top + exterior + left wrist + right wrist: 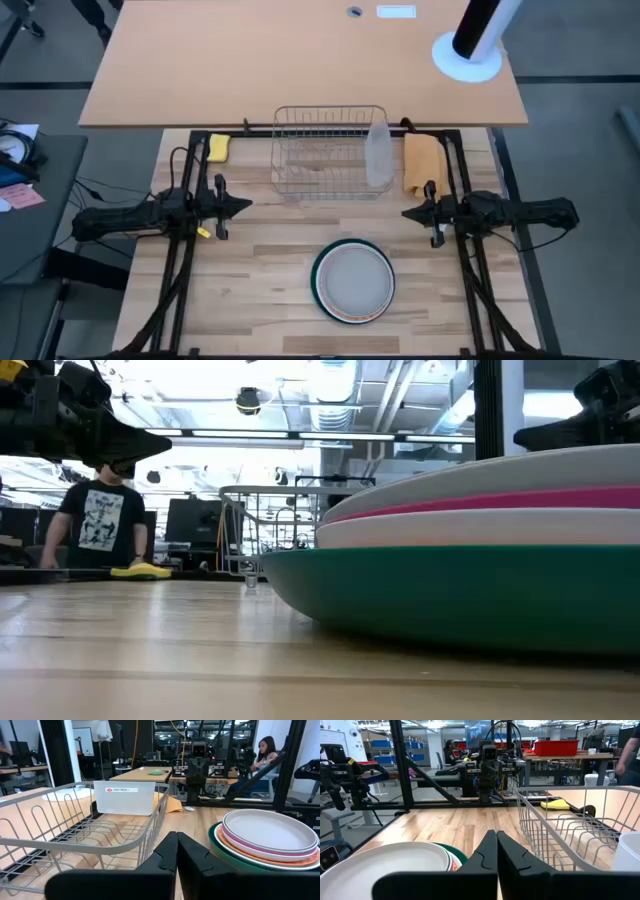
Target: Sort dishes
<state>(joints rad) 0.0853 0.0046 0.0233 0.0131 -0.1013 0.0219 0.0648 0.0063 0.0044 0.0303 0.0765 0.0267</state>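
Both hands are idle and closed on nothing: the left hand (243, 206) hangs over the surface (260, 290) at about nine o'clock in the high view, its two dark fingers (167, 857) pressed together in its wrist view, and the right hand (408, 213) mirrors it at three o'clock, fingers (489, 852) likewise shut. Between them and nearer six o'clock sits the stack of plates (353, 281), well apart from either hand. From the side the stack reads, top down, as a pale grey plate (560, 468), a magenta pink plate (500, 502), a white plate (480, 528) and a dark green plate (470, 595) at the bottom; the left wrist view also shows an orange-patterned plate (260, 856) edge low in the pile, just above the green. At twelve o'clock from the stack stands the wire dish rack (330, 152), holding no plates as far as the views show; a clear plastic tub (378, 155) sits at its right end, labelled as a dish rack part in the left wrist view. A yellow sponge (218, 148) lies just left of the rack and an orange cloth (423, 162) just right of it. Judging by this, sorting has not begun: all five plates are stacked together, and every one remains to be lifted off and placed, presumably into the rack's slots.
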